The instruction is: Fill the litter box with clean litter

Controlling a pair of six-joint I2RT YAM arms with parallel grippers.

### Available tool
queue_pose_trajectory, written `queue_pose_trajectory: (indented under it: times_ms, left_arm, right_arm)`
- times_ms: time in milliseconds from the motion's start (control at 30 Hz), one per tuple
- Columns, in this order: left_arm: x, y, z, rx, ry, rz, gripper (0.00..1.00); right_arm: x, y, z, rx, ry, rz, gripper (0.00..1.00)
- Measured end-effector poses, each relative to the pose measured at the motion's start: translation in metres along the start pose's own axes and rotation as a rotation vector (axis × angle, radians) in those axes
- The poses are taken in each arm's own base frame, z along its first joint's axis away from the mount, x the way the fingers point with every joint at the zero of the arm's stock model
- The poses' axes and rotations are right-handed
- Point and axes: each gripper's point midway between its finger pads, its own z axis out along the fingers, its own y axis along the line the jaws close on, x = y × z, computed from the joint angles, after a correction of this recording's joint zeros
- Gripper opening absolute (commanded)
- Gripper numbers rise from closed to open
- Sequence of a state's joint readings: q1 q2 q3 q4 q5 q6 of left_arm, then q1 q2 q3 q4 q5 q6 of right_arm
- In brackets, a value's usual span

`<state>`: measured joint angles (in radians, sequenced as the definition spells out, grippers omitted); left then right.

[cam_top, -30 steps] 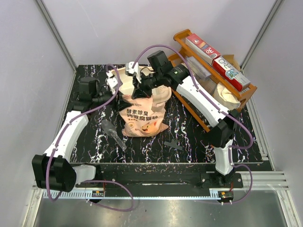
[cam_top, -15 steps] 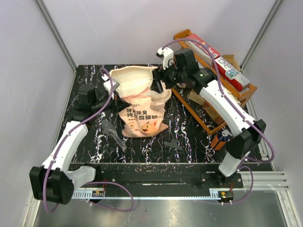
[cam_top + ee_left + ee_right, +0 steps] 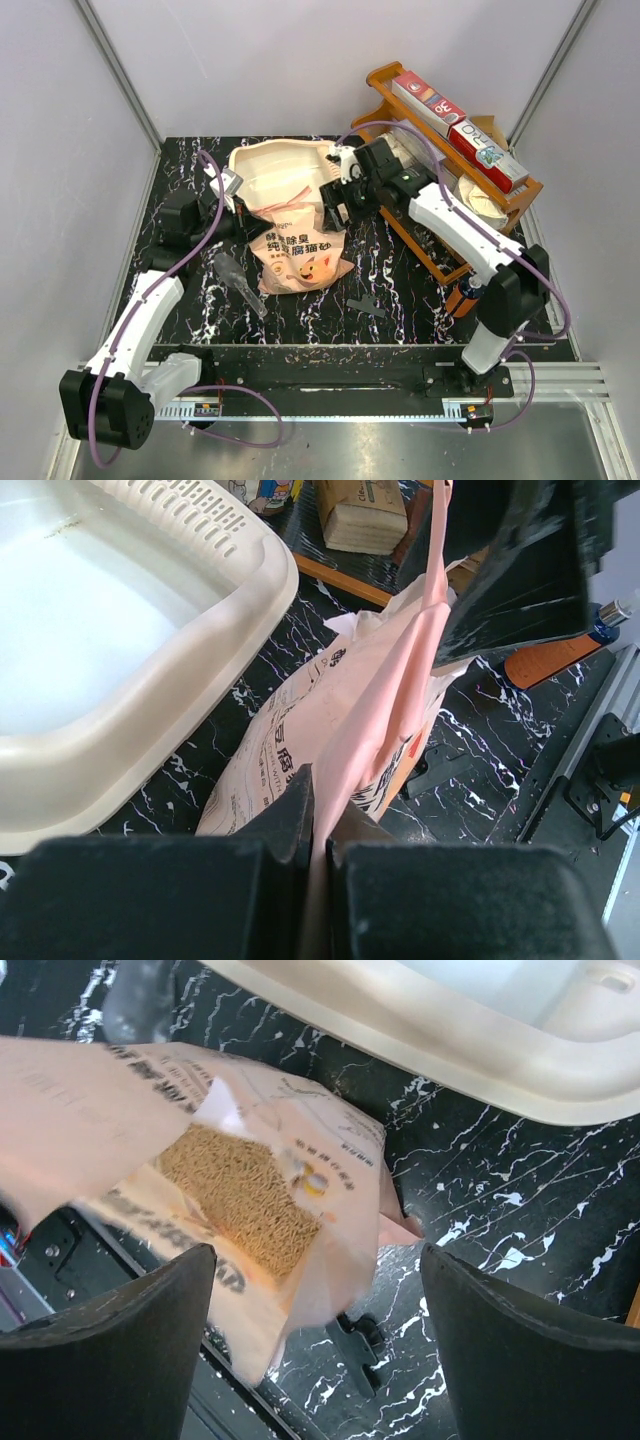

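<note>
Left hand (image 3: 320, 815) — shut tight on thin pink film of bag (image 3: 300, 255), near top edge. Right hand (image 3: 315, 1295) — fingers wide apart, holding nothing, hovering over bag mouth. Litter (image 3: 238, 1192) inside bag; none seen in litter box (image 3: 272, 172), which sits on table (image 3: 400, 300) just behind bag.

My judgement: bag soft, slumping, likely heavy; film slippery; granules spill easily. Grip rim either side of mouth.

Only right wrist view shows granules through opening; left wrist and top external views show the pinch and box's bare floor.
</note>
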<state>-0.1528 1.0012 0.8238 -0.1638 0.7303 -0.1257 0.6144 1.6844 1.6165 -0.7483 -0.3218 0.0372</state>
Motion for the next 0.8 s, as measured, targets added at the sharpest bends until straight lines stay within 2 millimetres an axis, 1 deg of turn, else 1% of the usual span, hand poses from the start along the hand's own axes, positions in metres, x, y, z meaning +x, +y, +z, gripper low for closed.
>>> queue_pose_trajectory:
  times_ms: [200, 267, 300, 333, 367, 400, 433, 467, 500, 533, 600, 700, 733, 767, 800]
  left_arm:
    - [0.000, 0.001, 0.001, 0.001, 0.001, 0.003, 0.00]
    - [-0.002, 0.002, 0.002, -0.001, 0.005, 0.019, 0.00]
    - [-0.002, 0.004, 0.002, -0.003, 0.011, 0.029, 0.00]
    - [-0.003, 0.005, 0.003, -0.005, 0.016, 0.038, 0.00]
    - [-0.005, 0.006, 0.003, -0.007, 0.019, 0.053, 0.00]
    - [-0.006, 0.007, 0.003, -0.010, 0.024, 0.071, 0.00]
    - [-0.006, 0.008, 0.003, -0.012, 0.030, 0.081, 0.00]
    - [-0.007, 0.010, 0.003, -0.019, 0.036, 0.097, 0.00]
    - [-0.008, 0.011, 0.003, -0.026, 0.040, 0.114, 0.00]
    - [-0.011, 0.013, 0.003, -0.031, 0.043, 0.127, 0.00]
    - [-0.016, 0.015, 0.003, -0.043, 0.049, 0.149, 0.00]
    - [-0.020, 0.017, 0.003, -0.047, 0.058, 0.159, 0.00]
    - [-0.021, 0.017, 0.003, -0.048, 0.058, 0.161, 0.00]
    - [-0.021, 0.018, 0.004, -0.048, 0.056, 0.164, 0.00]
    - [-0.022, 0.018, 0.004, -0.049, 0.053, 0.167, 0.00]
  right_arm:
    - [0.005, -0.009, 0.036, 0.072, 0.062, 0.030, 0.83]
    - [0.007, -0.015, 0.045, 0.122, 0.077, 0.042, 0.77]
    - [0.007, -0.019, 0.045, 0.151, 0.084, 0.054, 0.75]
    - [0.007, -0.023, 0.044, 0.173, 0.085, 0.064, 0.71]
    - [0.006, -0.027, 0.042, 0.196, 0.085, 0.079, 0.65]
    - [0.004, -0.031, 0.038, 0.216, 0.083, 0.095, 0.55]
    - [-0.001, -0.036, 0.033, 0.232, 0.075, 0.111, 0.51]
    - [-0.007, -0.041, 0.029, 0.242, 0.060, 0.124, 0.47]
    - [-0.016, -0.048, 0.024, 0.256, 0.040, 0.138, 0.41]
    - [-0.024, -0.056, 0.020, 0.272, 0.017, 0.149, 0.38]
    - [-0.035, -0.064, 0.013, 0.283, -0.014, 0.161, 0.31]
    - [-0.042, -0.068, 0.009, 0.288, -0.035, 0.164, 0.16]
    - [-0.042, -0.067, 0.009, 0.285, -0.035, 0.167, 0.04]
    - [-0.041, -0.067, 0.009, 0.281, -0.030, 0.166, 0.00]
    - [-0.040, -0.066, 0.010, 0.275, -0.026, 0.164, 0.00]
